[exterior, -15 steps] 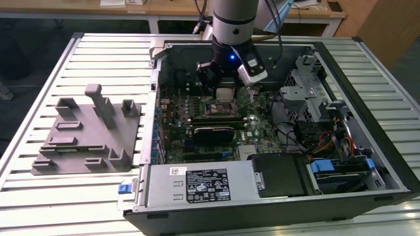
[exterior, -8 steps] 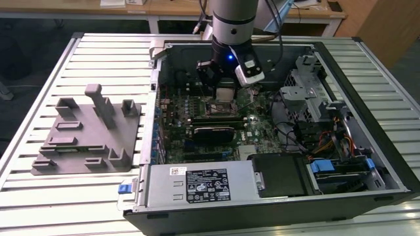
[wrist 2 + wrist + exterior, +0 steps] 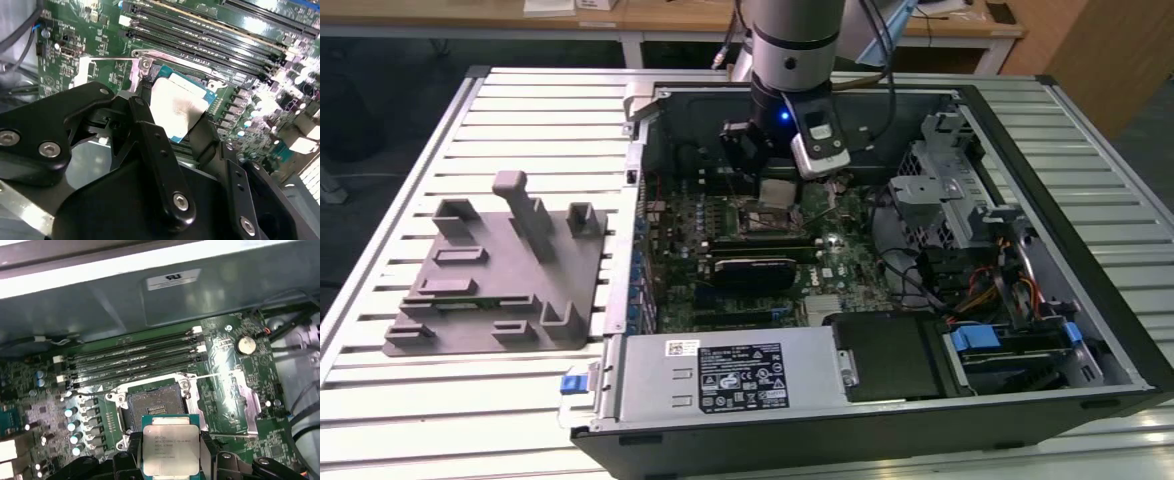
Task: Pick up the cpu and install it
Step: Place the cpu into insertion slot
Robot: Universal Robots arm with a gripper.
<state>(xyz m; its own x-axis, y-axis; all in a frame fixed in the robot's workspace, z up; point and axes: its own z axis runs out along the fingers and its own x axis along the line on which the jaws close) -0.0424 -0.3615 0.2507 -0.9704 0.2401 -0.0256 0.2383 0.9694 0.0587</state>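
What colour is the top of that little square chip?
The cpu has a shiny silver top, clearest in the first wrist view.

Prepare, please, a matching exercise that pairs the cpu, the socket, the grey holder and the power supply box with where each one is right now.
Things:
1. cpu
2. socket
3. grey holder
4. power supply box

Places:
A. on the slatted table, outside the case, at the exterior view's left
B. gripped in the hand, above the motherboard
C. inside the case, along the wall nearest the exterior camera
D. on the motherboard, open and empty, beside the memory slots

Pairs: 1-B, 2-D, 3-A, 4-C.
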